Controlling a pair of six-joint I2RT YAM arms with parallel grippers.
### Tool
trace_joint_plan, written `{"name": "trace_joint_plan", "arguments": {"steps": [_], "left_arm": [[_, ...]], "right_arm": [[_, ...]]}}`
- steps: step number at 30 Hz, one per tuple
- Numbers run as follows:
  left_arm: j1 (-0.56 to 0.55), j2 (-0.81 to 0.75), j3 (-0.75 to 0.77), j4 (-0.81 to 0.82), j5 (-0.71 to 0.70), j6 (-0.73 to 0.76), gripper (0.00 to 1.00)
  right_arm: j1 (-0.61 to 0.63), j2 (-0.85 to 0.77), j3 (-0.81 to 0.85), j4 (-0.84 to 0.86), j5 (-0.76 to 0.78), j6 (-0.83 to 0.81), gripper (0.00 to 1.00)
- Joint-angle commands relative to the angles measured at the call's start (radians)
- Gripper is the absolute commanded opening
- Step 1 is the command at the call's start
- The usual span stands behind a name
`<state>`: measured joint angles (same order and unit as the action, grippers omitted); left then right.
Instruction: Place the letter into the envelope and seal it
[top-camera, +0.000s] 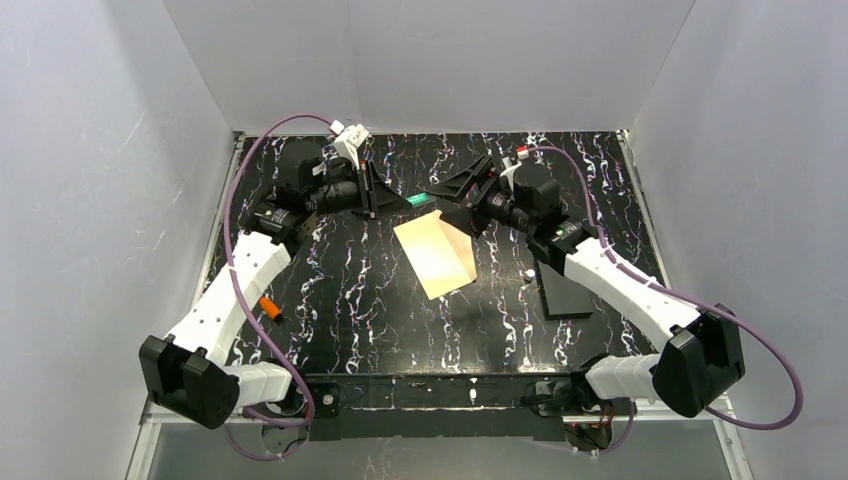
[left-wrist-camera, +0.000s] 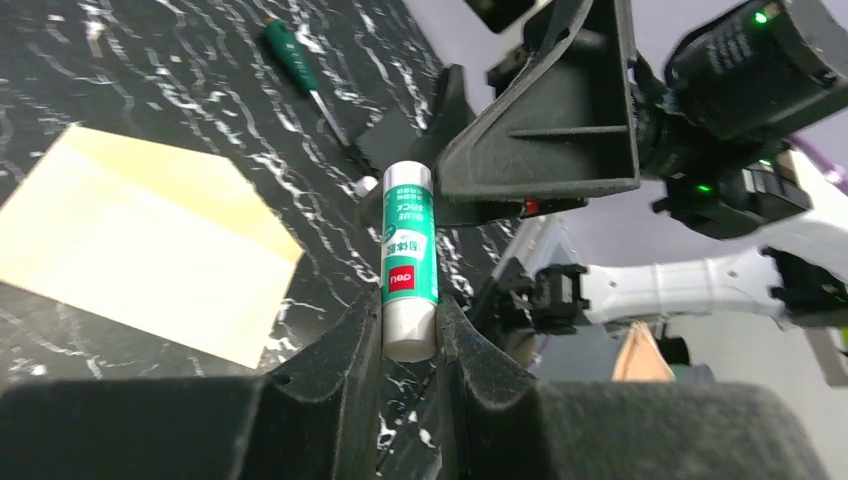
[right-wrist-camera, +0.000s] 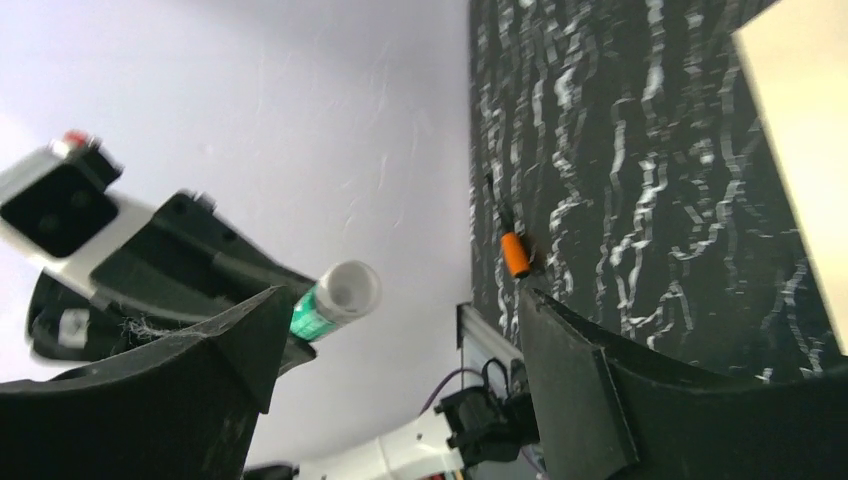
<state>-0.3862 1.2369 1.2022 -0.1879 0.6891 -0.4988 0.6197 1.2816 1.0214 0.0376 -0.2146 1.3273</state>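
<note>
Two grippers meet over the table's far half in the top view. The left gripper pinches a glue stick, and the right gripper stands spread just beside it. The envelope lies flat nearby. The letter cannot be told apart from it and is probably inside. The step looks like uncapping: the right gripper should close squarely on the cap and pull along the stick's axis while the left grips firmly.

From the left wrist, the stick stands gripped at its base. A red patch reads "deli", with what looks like "GLUE STICK" above it.

From the right wrist, the wide jaws frame the stick's free end; no writing is legible.
</note>
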Motion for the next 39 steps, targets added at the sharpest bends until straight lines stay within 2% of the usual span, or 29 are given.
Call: {"name": "trace_joint_plan", "arguments": {"steps": [1, 3, 4, 6, 10, 14, 18, 21, 22, 24, 26, 28, 32, 35, 37, 39], "left_arm": [[0.011, 0.021, 0.034, 0.091, 0.204, -0.087, 0.00], [0.015, 0.031, 0.029, 0.147, 0.244, -0.127, 0.00], [0.017, 0.033, 0.027, 0.175, 0.259, -0.140, 0.00], [0.025, 0.034, 0.028, 0.228, 0.268, -0.151, 0.00], [0.044, 0.068, 0.051, 0.260, 0.326, -0.164, 0.00], [0.046, 0.074, 0.060, 0.258, 0.390, -0.158, 0.00], [0.047, 0.069, 0.061, 0.252, 0.422, -0.152, 0.00], [0.046, 0.069, 0.062, 0.256, 0.428, -0.155, 0.00], [0.047, 0.069, 0.064, 0.257, 0.431, -0.153, 0.00], [0.048, 0.069, 0.065, 0.257, 0.431, -0.152, 0.00], [0.050, 0.068, 0.064, 0.255, 0.435, -0.148, 0.00], [0.053, 0.067, 0.062, 0.254, 0.435, -0.147, 0.00], [0.063, 0.071, 0.062, 0.254, 0.433, -0.145, 0.00], [0.066, 0.074, 0.067, 0.250, 0.411, -0.145, 0.00], [0.066, 0.075, 0.067, 0.249, 0.388, -0.148, 0.00], [0.067, 0.077, 0.068, 0.249, 0.374, -0.150, 0.00]], "right_arm": [[0.005, -0.019, 0.016, 0.236, -0.179, -0.033, 0.91], [0.005, -0.027, 0.009, 0.292, -0.189, -0.011, 0.90], [0.005, -0.035, -0.005, 0.331, -0.187, -0.001, 0.86], [0.005, -0.061, -0.033, 0.380, -0.166, 0.027, 0.69], [0.003, -0.105, -0.092, 0.459, -0.144, 0.046, 0.52], [-0.001, -0.119, -0.131, 0.553, -0.133, 0.087, 0.48], [-0.007, -0.120, -0.169, 0.623, -0.110, 0.150, 0.36], [-0.009, -0.116, -0.185, 0.628, -0.103, 0.171, 0.37], [-0.009, -0.114, -0.186, 0.625, -0.104, 0.171, 0.43], [-0.011, -0.118, -0.192, 0.624, -0.088, 0.171, 0.62], [-0.015, -0.119, -0.184, 0.610, -0.086, 0.168, 0.68], [-0.020, -0.113, -0.173, 0.602, -0.092, 0.165, 0.66], [-0.023, -0.101, -0.166, 0.607, -0.103, 0.173, 0.42], [-0.024, -0.097, -0.158, 0.619, -0.120, 0.168, 0.31], [-0.025, -0.096, -0.142, 0.603, -0.137, 0.150, 0.34], [-0.025, -0.096, -0.134, 0.588, -0.149, 0.134, 0.47]]}}
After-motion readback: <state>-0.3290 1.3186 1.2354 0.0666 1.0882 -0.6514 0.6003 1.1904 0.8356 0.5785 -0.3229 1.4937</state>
